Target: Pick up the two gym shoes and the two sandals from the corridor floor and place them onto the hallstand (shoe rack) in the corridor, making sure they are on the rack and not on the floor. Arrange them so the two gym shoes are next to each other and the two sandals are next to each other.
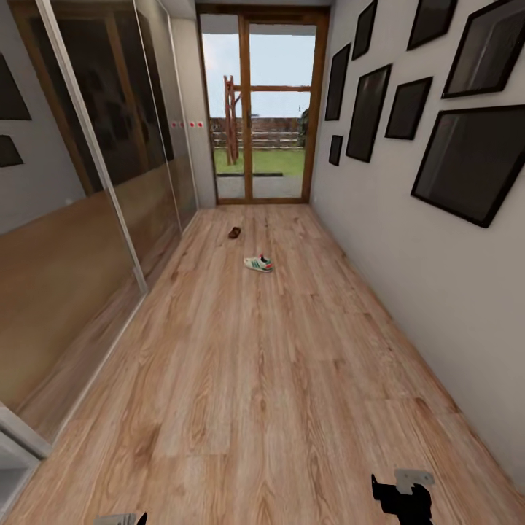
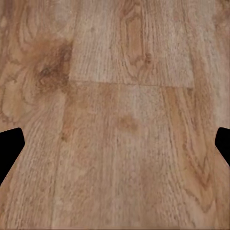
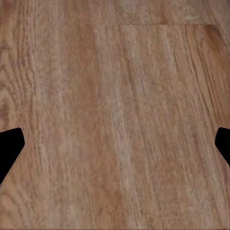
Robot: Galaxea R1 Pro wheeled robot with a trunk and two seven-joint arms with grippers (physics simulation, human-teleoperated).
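One gym shoe (image 1: 258, 263), white with green stripes and a red-orange patch, lies on the corridor floor (image 1: 277, 394) far ahead. Beyond it, nearer the glass door, lies a small dark brown sandal (image 1: 235, 232). The hallstand is out of view. My right gripper (image 1: 403, 496) shows at the bottom edge of the head view, far from both shoes. My left gripper (image 1: 120, 519) barely shows at the bottom left. In the wrist views, the left gripper (image 2: 115, 143) and the right gripper (image 3: 115, 146) are both open over bare wood planks, nothing between their fingers.
Mirrored sliding wardrobe doors (image 1: 80, 219) line the left side. A white wall with several dark picture frames (image 1: 467, 160) runs along the right. A glass door (image 1: 262, 117) to a garden closes the far end. The plank floor stretches open between me and the shoes.
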